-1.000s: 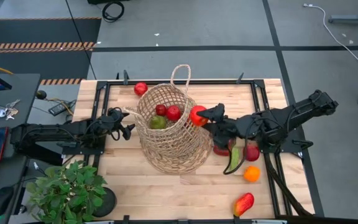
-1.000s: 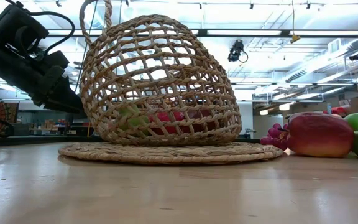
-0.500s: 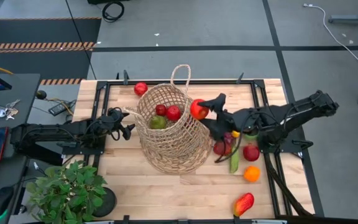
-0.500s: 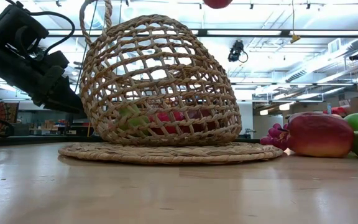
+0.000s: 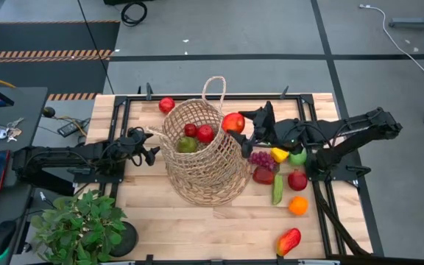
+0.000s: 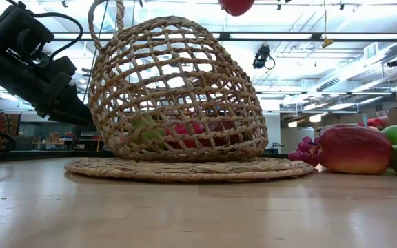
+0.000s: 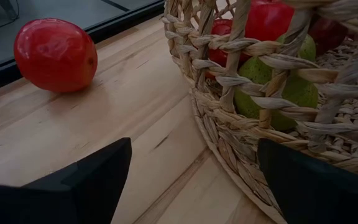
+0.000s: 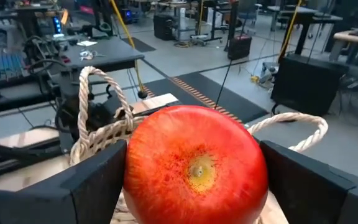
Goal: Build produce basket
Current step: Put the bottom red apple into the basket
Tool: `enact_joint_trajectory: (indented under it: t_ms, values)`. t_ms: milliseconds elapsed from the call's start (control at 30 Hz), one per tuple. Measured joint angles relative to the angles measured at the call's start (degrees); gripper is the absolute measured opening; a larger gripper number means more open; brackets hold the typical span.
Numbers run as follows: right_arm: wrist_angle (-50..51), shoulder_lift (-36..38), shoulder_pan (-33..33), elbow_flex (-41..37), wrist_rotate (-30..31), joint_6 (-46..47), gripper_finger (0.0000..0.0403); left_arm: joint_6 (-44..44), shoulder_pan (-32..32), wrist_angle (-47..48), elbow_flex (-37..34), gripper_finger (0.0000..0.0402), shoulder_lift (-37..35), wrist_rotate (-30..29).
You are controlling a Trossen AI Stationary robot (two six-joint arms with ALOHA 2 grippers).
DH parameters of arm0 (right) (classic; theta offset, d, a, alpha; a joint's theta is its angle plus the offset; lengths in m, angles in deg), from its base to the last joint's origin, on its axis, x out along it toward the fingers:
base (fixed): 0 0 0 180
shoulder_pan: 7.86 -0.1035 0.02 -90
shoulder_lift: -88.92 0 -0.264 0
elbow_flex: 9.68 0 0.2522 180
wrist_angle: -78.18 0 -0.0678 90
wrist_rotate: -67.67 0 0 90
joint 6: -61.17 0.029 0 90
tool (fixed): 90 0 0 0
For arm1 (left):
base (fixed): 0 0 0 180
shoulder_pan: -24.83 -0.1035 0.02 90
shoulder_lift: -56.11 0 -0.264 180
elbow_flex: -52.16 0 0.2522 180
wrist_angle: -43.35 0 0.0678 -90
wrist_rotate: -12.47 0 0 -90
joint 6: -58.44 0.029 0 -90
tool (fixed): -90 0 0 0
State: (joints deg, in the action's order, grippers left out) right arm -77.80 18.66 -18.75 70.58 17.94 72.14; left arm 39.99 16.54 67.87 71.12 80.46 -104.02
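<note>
The tan wicker basket (image 5: 201, 158) stands mid-table and also shows in the low view (image 6: 178, 89). It holds two red fruits (image 5: 206, 133) and a green one (image 5: 188, 144). My right gripper (image 5: 241, 122) is shut on a red apple (image 8: 194, 165) above the basket's right rim. My left gripper (image 7: 191, 180) is open and empty above the table at the basket's left wall (image 7: 260, 93). A red tomato (image 5: 166, 104) lies at the far left. More produce lies to the right of the basket. My right gripper pinches the red apple by its two opposite sides (image 8: 135, 174) between its two fingers (image 8: 92, 186). The fingers come from the table's right. The apple's dimpled end faces the wrist camera. It is lifted clear, over the basket's right rim (image 5: 233, 122).
Right of the basket lie purple grapes (image 5: 262, 157), a yellow pepper (image 5: 279, 154), a green fruit (image 5: 297, 156), two red fruits (image 5: 297, 180), a green piece (image 5: 277, 189), an orange (image 5: 297, 206) and a mango (image 5: 288, 241). A potted plant (image 5: 79, 224) stands at the near left corner.
My right gripper has carried the red apple toward the table's far edge, along the basket's right rim. The arm has swung off the produce on the right, which now shows.
</note>
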Motion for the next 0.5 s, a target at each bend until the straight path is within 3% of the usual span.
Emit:
enact_joint_trajectory:
  t_ms: [500]
  values:
    - [-1.57, -0.02, 2.1, -0.02, -4.15, -0.27, 0.0364, 0.02, 0.02, 0.0, -0.01, 0.0357, -0.01, 0.01]
